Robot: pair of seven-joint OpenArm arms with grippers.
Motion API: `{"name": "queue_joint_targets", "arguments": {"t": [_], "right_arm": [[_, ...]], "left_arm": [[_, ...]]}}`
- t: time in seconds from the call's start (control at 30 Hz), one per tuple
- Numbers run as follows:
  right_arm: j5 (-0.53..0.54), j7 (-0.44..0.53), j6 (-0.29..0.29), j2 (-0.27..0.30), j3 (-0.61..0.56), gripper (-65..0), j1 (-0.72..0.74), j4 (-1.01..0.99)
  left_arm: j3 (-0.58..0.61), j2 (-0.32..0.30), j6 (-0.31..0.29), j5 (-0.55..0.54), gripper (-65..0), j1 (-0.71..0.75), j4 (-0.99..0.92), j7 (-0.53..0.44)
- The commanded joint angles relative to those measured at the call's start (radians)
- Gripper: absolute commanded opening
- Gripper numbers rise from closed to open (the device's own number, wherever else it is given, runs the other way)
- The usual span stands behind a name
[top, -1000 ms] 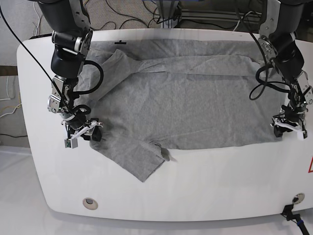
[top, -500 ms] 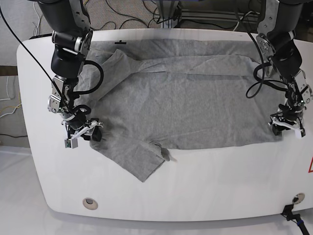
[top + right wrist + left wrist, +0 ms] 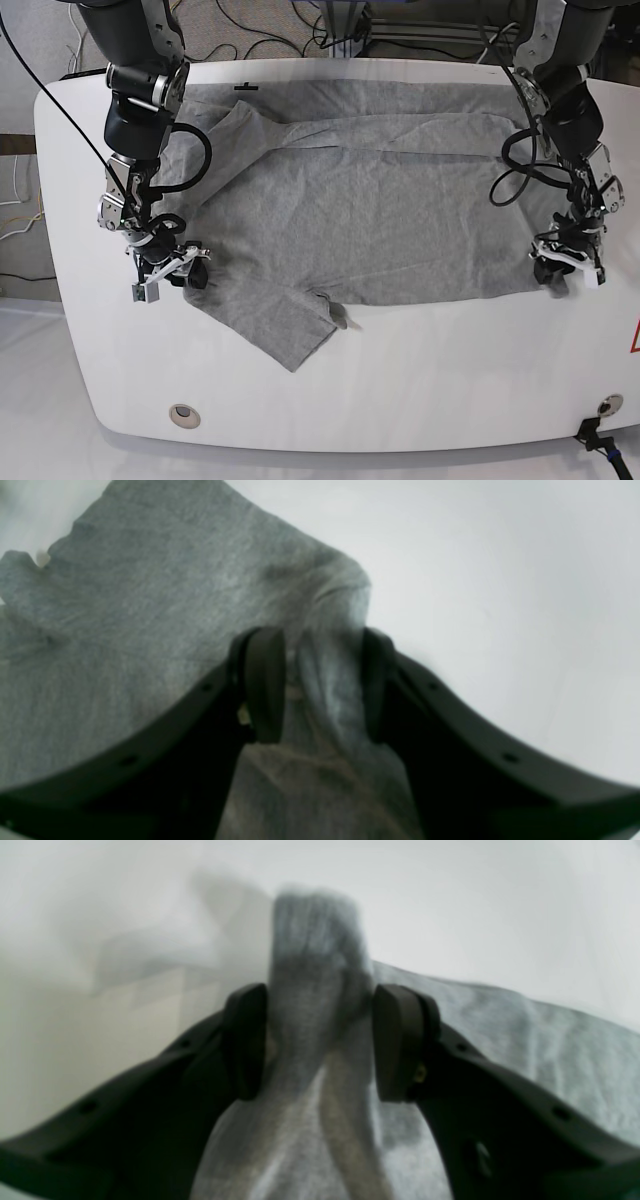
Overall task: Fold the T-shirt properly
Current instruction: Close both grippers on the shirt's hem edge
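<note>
Cables [image 3: 300,30] beyond table [image 3: 400,400], T-shirt [image 3: 380,220]

**Bright, even light overhead; both wrist views soft**

The base view is sharp and evenly lit. The glossy white desk [image 3: 400,370] shows a mild sheen along its front edge, and only faint, short shadows lie under the wrinkled heather-grey cotton T-shirt [image 3: 380,220]. Its corners curve slightly from lens distortion.

Both wrist views are blurred. In the left one the raised fold of cloth is out of focus and casts a soft grey shadow on the desk. The right one is dimmer, its white background washed out.
</note>
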Motion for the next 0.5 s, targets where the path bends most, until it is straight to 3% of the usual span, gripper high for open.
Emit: {"name": "queue_joint_targets", "arguments": {"t": [0.0,0.23,0.47], "right_arm": [[-0.012,-0.034,-0.003,0.012,0.0,-41.1,0.006,0.005],[-0.012,-0.032,-0.003,0.012,0.0,-41.2,0.006,0.005],[-0.012,-0.032,-0.003,0.012,0.0,-54.7,0.006,0.005]], "left_arm": [[-0.001,-0.013,-0.015,-0.006,-37.1,-0.018,0.013,0.003],[-0.004,-0.014,-0.018,-0.007,-64.3,-0.018,0.014,0.003],[0.0,-0.016,-0.018,-0.007,-65.0,-0.018,0.014,0.003]]}}
